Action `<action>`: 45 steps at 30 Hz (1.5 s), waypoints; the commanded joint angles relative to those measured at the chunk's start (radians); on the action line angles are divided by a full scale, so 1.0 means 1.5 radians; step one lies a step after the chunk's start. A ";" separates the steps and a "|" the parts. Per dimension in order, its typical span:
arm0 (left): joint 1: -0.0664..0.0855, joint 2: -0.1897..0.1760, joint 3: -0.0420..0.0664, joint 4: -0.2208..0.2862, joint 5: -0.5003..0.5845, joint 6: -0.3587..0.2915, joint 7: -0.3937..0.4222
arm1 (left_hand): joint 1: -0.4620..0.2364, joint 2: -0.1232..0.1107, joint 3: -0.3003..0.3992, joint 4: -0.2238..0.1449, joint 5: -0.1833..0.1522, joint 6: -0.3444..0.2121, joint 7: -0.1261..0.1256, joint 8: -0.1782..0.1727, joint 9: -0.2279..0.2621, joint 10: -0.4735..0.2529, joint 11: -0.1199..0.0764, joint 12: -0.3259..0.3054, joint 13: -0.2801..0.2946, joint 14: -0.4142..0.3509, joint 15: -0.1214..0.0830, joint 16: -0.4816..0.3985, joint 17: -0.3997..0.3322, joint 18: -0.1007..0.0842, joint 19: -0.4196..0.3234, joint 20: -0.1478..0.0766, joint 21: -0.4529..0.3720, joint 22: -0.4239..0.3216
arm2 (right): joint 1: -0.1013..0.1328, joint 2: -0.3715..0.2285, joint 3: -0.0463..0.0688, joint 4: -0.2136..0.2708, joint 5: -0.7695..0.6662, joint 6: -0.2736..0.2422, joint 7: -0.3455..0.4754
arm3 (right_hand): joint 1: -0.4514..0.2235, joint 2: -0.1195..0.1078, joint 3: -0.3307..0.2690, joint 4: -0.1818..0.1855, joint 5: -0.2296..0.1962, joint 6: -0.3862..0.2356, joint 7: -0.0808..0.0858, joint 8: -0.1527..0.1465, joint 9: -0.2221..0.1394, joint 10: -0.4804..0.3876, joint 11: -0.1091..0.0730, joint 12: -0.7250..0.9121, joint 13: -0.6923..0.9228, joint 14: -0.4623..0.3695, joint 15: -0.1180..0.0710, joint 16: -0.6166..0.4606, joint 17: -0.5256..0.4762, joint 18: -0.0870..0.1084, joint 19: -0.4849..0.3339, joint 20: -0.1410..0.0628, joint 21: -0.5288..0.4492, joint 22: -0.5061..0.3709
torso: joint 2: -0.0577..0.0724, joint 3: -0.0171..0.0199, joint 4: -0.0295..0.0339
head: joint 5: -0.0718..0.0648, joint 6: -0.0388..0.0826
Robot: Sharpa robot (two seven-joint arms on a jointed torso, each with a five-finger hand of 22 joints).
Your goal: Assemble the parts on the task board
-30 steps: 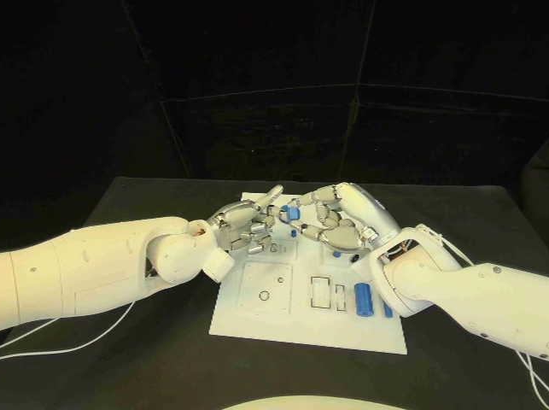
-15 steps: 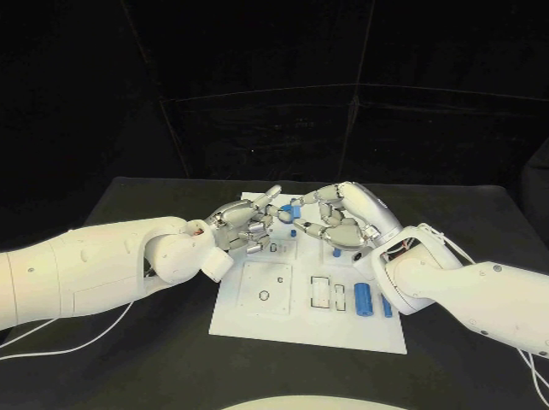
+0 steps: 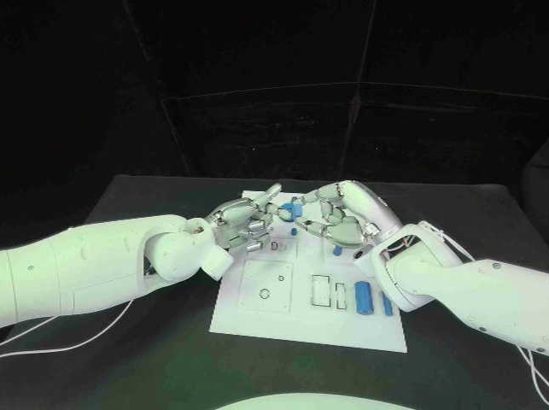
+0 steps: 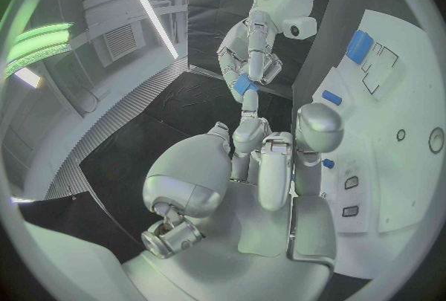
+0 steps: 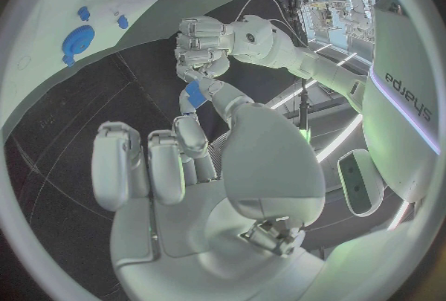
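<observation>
The small blue part (image 3: 293, 207) is raised above the far end of the task board (image 3: 309, 329), between the two hands. In both wrist views it sits at the meeting point of one extended finger of the left hand (image 3: 243, 226) and the thumb and index finger of the right hand (image 3: 338, 218). The fingertips touch it. Which hand carries the load cannot be determined from these views, so the grasp state of each hand is left undetermined. The left thumb is stretched out, and the remaining fingers of both hands are curled inward.

Handling judgement: the part appears to be a rigid moulded piece, light and smooth-faced. It is about as large as a fingertip, so it can rotate or slip out under uneven pressure. It is best gripped on two opposite flat faces, with the mating end left exposed toward the task board. Squeeze force should stay low; the risk is a dropped part rather than a broken one.

On the task board, a long blue cylinder (image 3: 364, 299) lies near the edge by the right arm. A blue gear-like part (image 5: 77, 41) also sits on the task board, beside two smaller blue pieces.

Compared with the earlier frames, both hands and the blue part hold nearly the same position above the far end of the task board. No part on the task board has shifted.
</observation>
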 commanded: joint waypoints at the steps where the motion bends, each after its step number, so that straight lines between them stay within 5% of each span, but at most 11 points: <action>1: 0.001 -0.001 0.000 0.001 0.002 0.000 0.006 | 0.005 0.000 0.000 -0.003 0.003 -0.003 0.000 0.003 0.001 -0.003 -0.002 -0.003 -0.001 0.064 -0.005 0.000 0.149 -0.010 0.001 -0.005 0.000 0.000 | 0.001 0.001 0.000 -0.001 -0.004 0.009 -0.002 | 0.000 0.007 -0.004 0.001 -0.002 0.005 0.001 0.002 0.001 0.004 -0.001 0.002 0.001 0.048 -0.005 0.002 0.085 -0.008 0.005 0.000 0.004 0.076 | 0.001 0.0006 -0.0003 | 0.000 -0.001; 18: 0.001 -0.004 0.000 -0.016 0.001 -0.018 0.008 | 0.009 -0.002 0.002 -0.009 0.003 -0.009 0.001 0.001 0.002 -0.011 -0.001 -0.010 -0.015 0.063 -0.005 -0.001 0.145 -0.009 -0.002 -0.005 -0.004 -0.006 | 0.001 -0.003 0.000 0.005 -0.005 0.003 0.007 | 0.000 0.007 -0.004 0.001 -0.002 0.006 0.001 0.003 0.001 0.005 -0.001 0.003 0.002 0.048 -0.005 0.003 0.086 -0.008 0.006 0.000 0.004 0.076 | 0.000 0.0012 -0.0012 | -0.001 -0.001; 32: 0.002 0.005 0.000 -0.017 -0.025 -0.034 -0.007 | 0.005 -0.011 -0.010 -0.025 0.001 -0.079 0.030 -0.037 -0.013 -0.081 0.024 -0.063 -0.110 0.060 0.016 -0.007 0.133 -0.005 -0.017 0.011 -0.023 -0.037 | 0.001 0.008 0.000 -0.001 -0.002 0.007 0.007 | 0.000 0.007 -0.004 0.001 -0.002 0.006 0.001 0.003 0.001 0.005 -0.001 0.003 0.002 0.048 -0.005 0.003 0.086 -0.008 0.006 0.000 0.004 0.076 | 0.001 -0.0002 -0.0006 | -0.002 -0.001; 45: 0.002 0.013 0.000 -0.002 -0.034 -0.015 -0.013 | 0.001 -0.008 -0.015 -0.024 0.000 -0.091 0.037 -0.047 -0.021 -0.080 0.030 -0.062 -0.107 0.060 0.021 -0.006 0.134 -0.004 -0.017 0.017 -0.022 -0.036 | 0.001 0.021 0.000 -0.010 -0.002 0.009 0.008 | 0.000 0.007 -0.004 0.001 -0.002 0.006 0.001 0.003 0.001 0.005 -0.001 0.003 0.002 0.048 -0.005 0.003 0.086 -0.008 0.006 0.000 0.004 0.076 | 0.000 0.0001 -0.0002 | 0.000 -0.003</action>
